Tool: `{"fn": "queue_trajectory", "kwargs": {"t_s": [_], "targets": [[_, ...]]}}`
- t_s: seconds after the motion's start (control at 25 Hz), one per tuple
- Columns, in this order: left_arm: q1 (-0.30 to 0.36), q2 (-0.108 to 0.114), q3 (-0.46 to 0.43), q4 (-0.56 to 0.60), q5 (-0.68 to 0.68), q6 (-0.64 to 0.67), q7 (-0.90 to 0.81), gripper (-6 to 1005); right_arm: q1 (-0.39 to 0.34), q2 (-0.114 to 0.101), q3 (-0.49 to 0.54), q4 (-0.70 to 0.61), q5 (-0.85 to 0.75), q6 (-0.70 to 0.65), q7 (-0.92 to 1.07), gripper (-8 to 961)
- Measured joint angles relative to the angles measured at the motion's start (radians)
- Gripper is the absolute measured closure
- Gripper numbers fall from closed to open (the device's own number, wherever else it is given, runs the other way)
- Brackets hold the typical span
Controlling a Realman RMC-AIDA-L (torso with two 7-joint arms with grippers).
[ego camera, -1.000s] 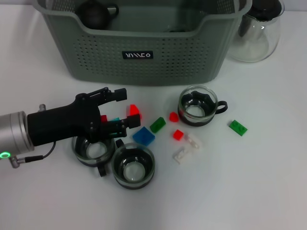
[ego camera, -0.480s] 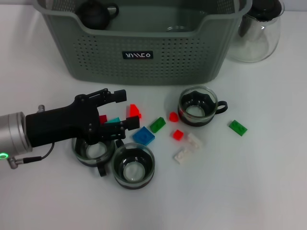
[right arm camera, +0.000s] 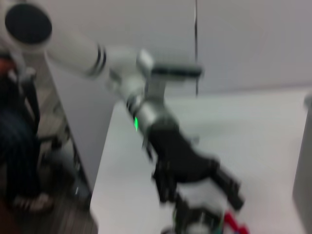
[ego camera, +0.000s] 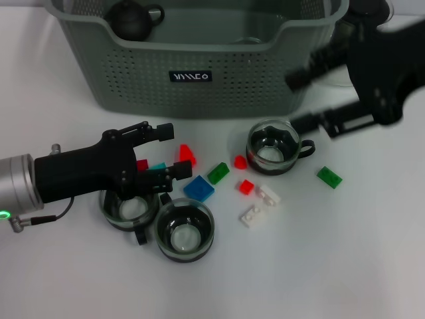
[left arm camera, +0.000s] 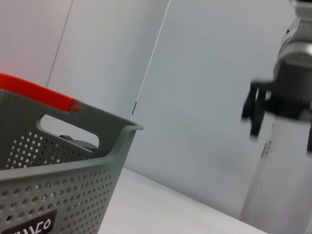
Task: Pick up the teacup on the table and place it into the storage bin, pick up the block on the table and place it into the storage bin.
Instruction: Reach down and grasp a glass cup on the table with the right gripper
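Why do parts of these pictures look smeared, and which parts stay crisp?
Head view: the right gripper is streaked, while the left gripper, the blocks and the storage bin are crisp. Right wrist view: everything is soft. Left wrist view: the bin is sharp, the far arm blurred.

Teacups (ego camera: 273,148) and blocks (ego camera: 199,189) before storage bin (ego camera: 199,76)

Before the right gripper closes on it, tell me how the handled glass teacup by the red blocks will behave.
The teacup looks like clear glass, so probably fragile and slippery under hard fingers. It sits upright on a wide dark base, so it likely resists tipping. A push on its side handle may spin it. The right gripper hangs open above.
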Motion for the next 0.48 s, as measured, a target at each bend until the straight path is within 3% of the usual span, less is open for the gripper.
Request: {"fn": "queue_trajectory", "kwargs": {"t_s": [0.2, 0.4, 0.48], "targets": [[-0.001, 0.000, 0.009, 0.001, 0.001, -0.006, 0.005, 121, 0.018, 0.013, -0.056, 0.003, -0.157, -0.009, 0.014, 328], [-0.003, 0.002, 0.023, 0.000, 0.002, -0.010, 0.019, 121, 0.084, 0.074, -0.104, 0.028, -0.380, 0.020, 0.011, 328], [-0.006, 0.002, 0.036, -0.001, 0.002, -0.012, 0.025, 121, 0.111, 0.087, -0.133, 0.052, -0.437, 0.050, 0.010, 327]]}}
